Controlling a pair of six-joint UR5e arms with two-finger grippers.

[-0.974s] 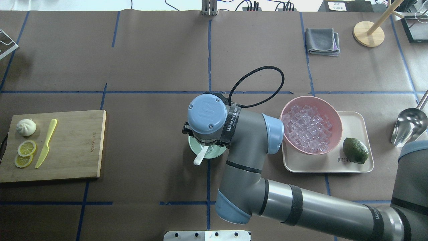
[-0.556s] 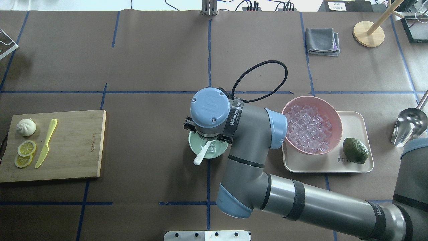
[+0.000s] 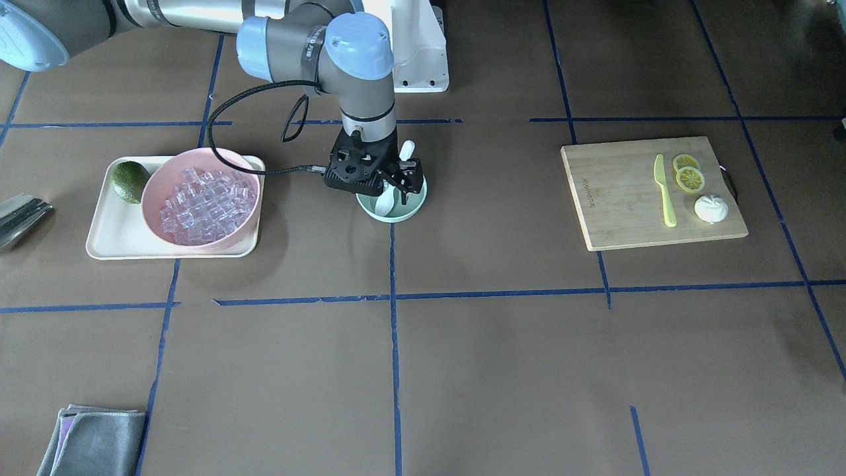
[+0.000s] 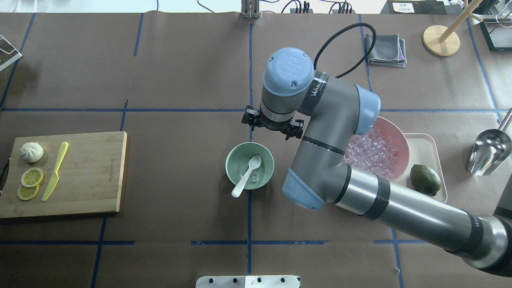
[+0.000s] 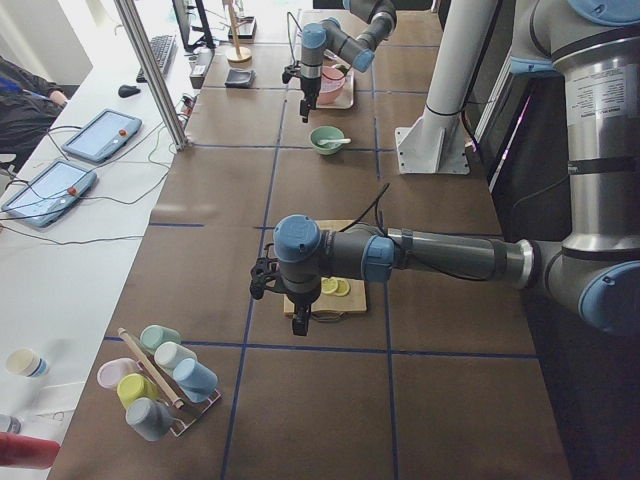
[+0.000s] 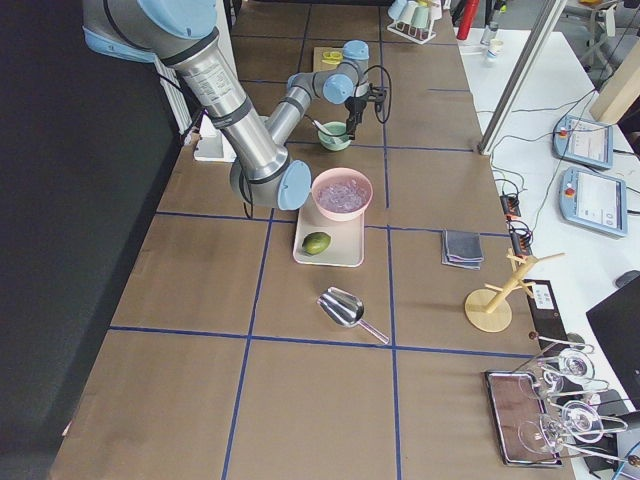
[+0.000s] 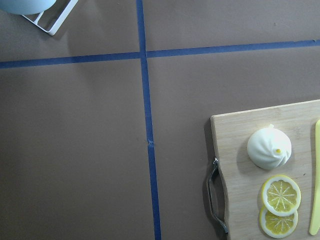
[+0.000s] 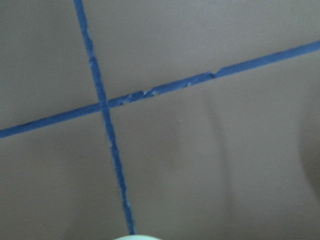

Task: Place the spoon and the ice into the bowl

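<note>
Right gripper (image 3: 406, 186): you see it hanging above the far side of the bowl (image 4: 235, 159). Its fingers are spread apart with nothing between them. Its wrist camera shows only bare table, crossed blue tape and a sliver of mint rim at the bottom edge.
Left gripper (image 5: 300, 322): it hangs over bare table, past the handle end of the cutting board (image 4: 88, 172). Its fingers are spread.
Spoon (image 4: 247, 177): it lies in the bowl, scoop down inside. The handle leans on the near rim and pokes out over it.
Ice (image 4: 376, 154): nearly all of it is heaped in the pink bowl (image 4: 405, 140). What looks like one clear cube lies in the mint bowl, just beside the spoon's handle.
Tray (image 4: 428, 144): it carries the pink bowl, with an avocado (image 4: 425, 180) beside it.
Metal scoop (image 4: 489, 151): it lies on the table to the right of the tray.
Board contents: you have a bun (image 4: 31, 152), lemon slices (image 4: 31, 182) and a yellow knife (image 4: 56, 171).
</note>
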